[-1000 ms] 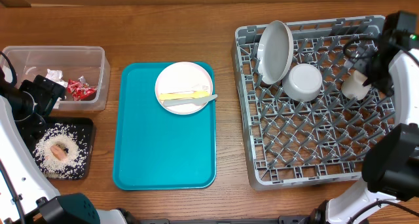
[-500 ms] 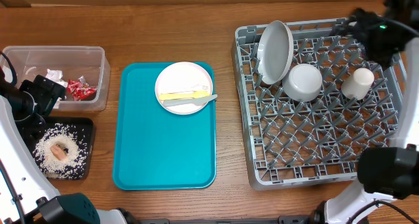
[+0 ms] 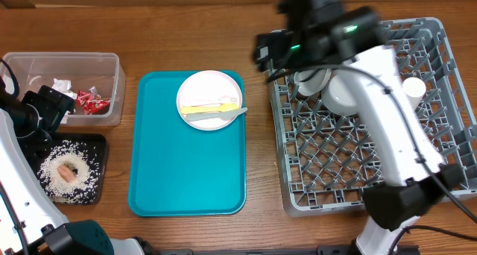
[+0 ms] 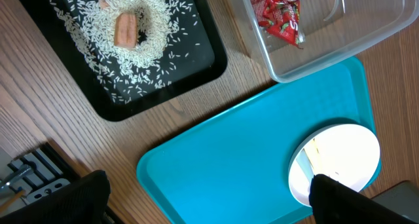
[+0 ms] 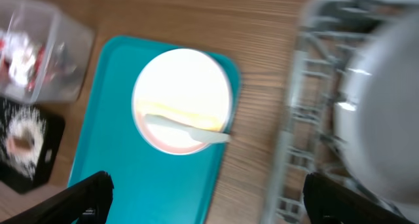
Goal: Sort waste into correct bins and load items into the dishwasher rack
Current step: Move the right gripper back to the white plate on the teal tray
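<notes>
Wrappers (image 3: 91,101) lay in the tub (image 3: 112,58) and rice (image 3: 71,173) in the black tray (image 3: 100,147), with the left fingers (image 4: 353,201) spread empty nearby. On the teal tray's (image 3: 186,180) far end sat the plate (image 3: 210,87), two utensils (image 3: 216,112) loose on it; tipped in lifting, they could slide off. Right fingers (image 5: 340,198), open and empty, hovered by the rack (image 3: 320,173), whose rim and the tray lip crowded that side; bare tabletop (image 3: 186,31) lay beyond.

Plate (image 3: 210,83) holds utensils (image 3: 213,115); bowl (image 3: 337,100), cup (image 3: 414,87) apparently in rack (image 3: 328,173).
</notes>
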### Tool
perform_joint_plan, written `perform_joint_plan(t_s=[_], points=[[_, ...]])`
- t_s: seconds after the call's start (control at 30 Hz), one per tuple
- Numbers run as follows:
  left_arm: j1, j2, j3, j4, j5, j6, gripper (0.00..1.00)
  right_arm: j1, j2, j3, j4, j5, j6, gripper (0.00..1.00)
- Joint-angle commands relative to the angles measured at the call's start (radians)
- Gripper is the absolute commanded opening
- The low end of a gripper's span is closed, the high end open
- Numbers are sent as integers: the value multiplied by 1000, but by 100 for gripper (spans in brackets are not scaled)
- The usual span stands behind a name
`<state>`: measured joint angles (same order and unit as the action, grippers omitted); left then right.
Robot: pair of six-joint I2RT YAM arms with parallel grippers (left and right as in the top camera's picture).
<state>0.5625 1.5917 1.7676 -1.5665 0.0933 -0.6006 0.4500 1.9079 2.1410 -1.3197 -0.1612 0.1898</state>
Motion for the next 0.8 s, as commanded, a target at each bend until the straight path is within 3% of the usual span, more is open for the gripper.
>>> perform_joint_plan(t_s=[0.0, 0.23, 0.5, 0.77], points=[[-6, -3, -9, 1, 1, -8, 100, 72, 72, -2, 36, 63, -117, 97], [-6, -3, -9, 1, 1, -9, 100, 210, 282, -10, 89, 88, -350, 100], [-6, -3, -9, 1, 1, -9, 100, 256, 456, -10, 81, 186, -378, 98], [-6, -3, -9, 1, 1, -9, 100, 258, 486, -10, 101, 182, -404, 91]])
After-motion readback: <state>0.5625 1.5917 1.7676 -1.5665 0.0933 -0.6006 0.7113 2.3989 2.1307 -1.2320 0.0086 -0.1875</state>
